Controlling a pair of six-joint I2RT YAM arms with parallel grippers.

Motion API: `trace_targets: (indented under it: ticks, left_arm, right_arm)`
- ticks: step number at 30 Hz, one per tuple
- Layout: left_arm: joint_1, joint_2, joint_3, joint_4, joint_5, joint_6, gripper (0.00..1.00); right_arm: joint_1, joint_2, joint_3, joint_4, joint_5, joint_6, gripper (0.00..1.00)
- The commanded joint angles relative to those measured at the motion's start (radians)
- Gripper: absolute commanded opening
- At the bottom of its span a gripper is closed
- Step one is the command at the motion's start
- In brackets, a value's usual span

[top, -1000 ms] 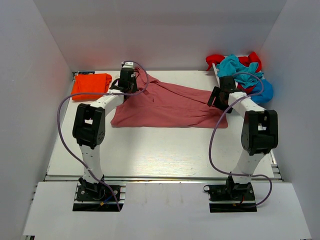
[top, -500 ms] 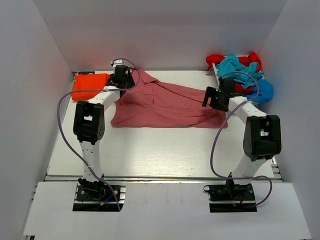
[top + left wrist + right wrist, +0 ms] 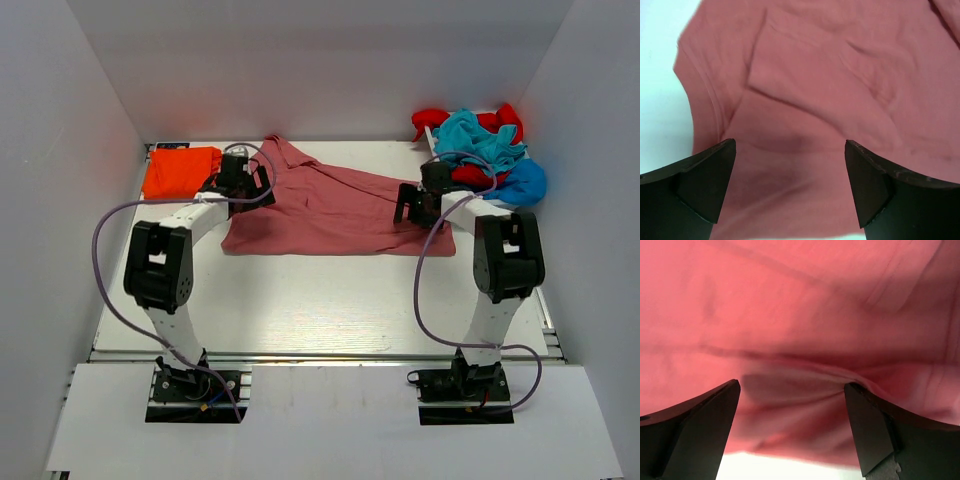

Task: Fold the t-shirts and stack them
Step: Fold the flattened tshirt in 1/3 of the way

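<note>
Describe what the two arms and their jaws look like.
Both the left arm and the right arm have slim white links joined by bulky black joint housings, and both stand on black base mounts. A purple cable loops loosely along each from base to wrist. The jaws are matte black wedges tapering toward the tips.

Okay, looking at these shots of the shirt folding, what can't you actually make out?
- Far-right pile, top view: the shirts are bunched over each other, so their count is unclear.
- Pink-red shirt, both wrist views: cut off by the frame edges, and the right one is blurry.
- Orange shirt, top view: too small to tell its fold layers.
</note>
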Motion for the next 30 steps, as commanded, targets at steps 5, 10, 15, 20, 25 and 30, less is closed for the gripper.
trace_targets:
  ticks: [5,10,15,20,25,30]
  left_arm:
    - [-0.005,-0.194,-0.145,-0.022,0.085,-0.004,1.0]
    - [-0.005,-0.236,-0.195,-0.034,0.063,-0.004,1.0]
    - [-0.005,-0.266,-0.226,-0.044,0.043,-0.004,1.0]
    - [-0.005,-0.266,-0.276,0.039,0.108,-0.004,1.0]
    - [-0.005,-0.197,-0.29,0.107,0.169,-0.027,1.0]
    - [0.004,-0.107,-0.281,0.092,0.18,-0.047,1.0]
  right_arm:
    - [-0.003,0.138,0.247,0.063,0.171,0.072,0.9]
    - [0.0,0.21,0.405,-0.004,0.165,0.033,0.9]
    - [0.0,0.226,0.445,-0.093,0.219,0.026,0.9]
    - [0.017,0.049,0.231,-0.013,0.1,-0.029,0.9]
    - [0.033,-0.083,-0.027,0.057,0.021,-0.043,0.9]
    - [0.028,-0.075,-0.124,0.061,0.079,-0.002,0.9]
